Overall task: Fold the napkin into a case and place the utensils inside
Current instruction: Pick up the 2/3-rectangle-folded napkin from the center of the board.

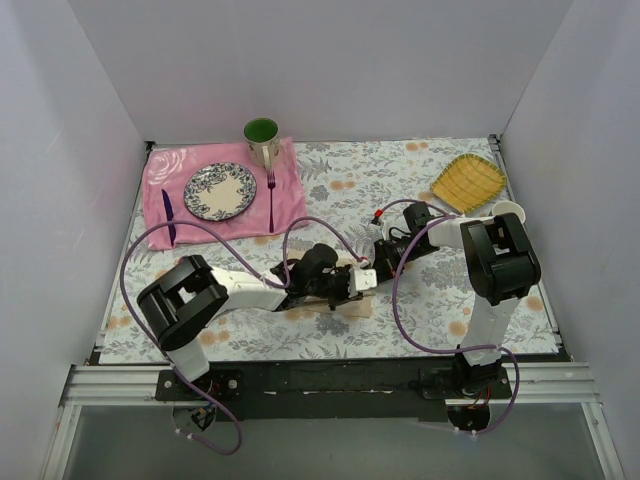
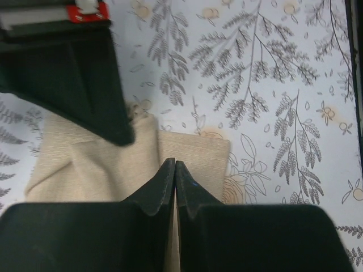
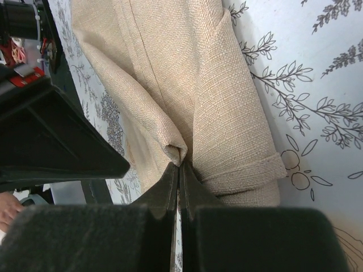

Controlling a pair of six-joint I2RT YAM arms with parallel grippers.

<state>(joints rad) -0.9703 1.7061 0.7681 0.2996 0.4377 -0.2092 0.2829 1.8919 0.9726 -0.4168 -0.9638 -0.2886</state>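
Note:
The beige napkin (image 1: 345,304) lies partly folded on the flowered tablecloth, mid-table, mostly under both grippers. My left gripper (image 1: 345,288) reaches in from the left. In its wrist view its jaws (image 2: 174,162) are shut together on the napkin's (image 2: 91,164) top layer near a folded edge. My right gripper (image 1: 368,262) comes from the right. It is shut (image 3: 180,165) and pinches a raised fold of the napkin (image 3: 227,102). One right finger (image 2: 108,113) shows in the left wrist view, pressing bunched cloth. The utensils are on the pink mat.
At back left a pink mat (image 1: 175,222) holds a patterned plate (image 1: 220,190), a green mug (image 1: 262,140), a purple fork (image 1: 271,200) and a dark purple utensil (image 1: 168,215). A yellow woven tray (image 1: 468,182) and a white cup (image 1: 507,210) sit back right. Purple cables loop beside both arms.

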